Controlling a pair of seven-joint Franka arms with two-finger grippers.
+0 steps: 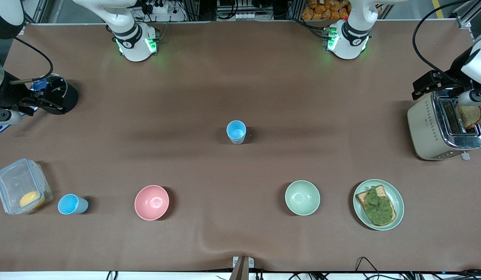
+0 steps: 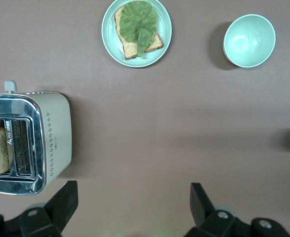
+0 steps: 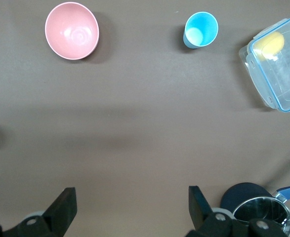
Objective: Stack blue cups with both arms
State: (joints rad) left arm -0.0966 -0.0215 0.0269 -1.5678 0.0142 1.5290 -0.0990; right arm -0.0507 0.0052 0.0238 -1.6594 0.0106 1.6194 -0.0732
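Note:
A blue cup (image 1: 236, 131) stands upright at the middle of the table; I cannot tell whether another is nested in it. A second blue cup (image 1: 72, 204) stands near the front camera toward the right arm's end, beside a clear box; it also shows in the right wrist view (image 3: 200, 29). My left gripper (image 1: 429, 85) hangs open and empty over bare table beside the toaster, as the left wrist view (image 2: 132, 190) shows. My right gripper (image 1: 32, 104) hangs open and empty beside a steel pot, as the right wrist view (image 3: 131, 193) shows. Both are well away from the cups.
A pink bowl (image 1: 151, 202), a pale green bowl (image 1: 302, 197) and a plate (image 1: 397, 194) with toast and lettuce line the front. A toaster (image 1: 431, 126) with bread stands at the left arm's end. The clear box (image 1: 18, 182) and the pot (image 1: 61, 95) are at the right arm's end.

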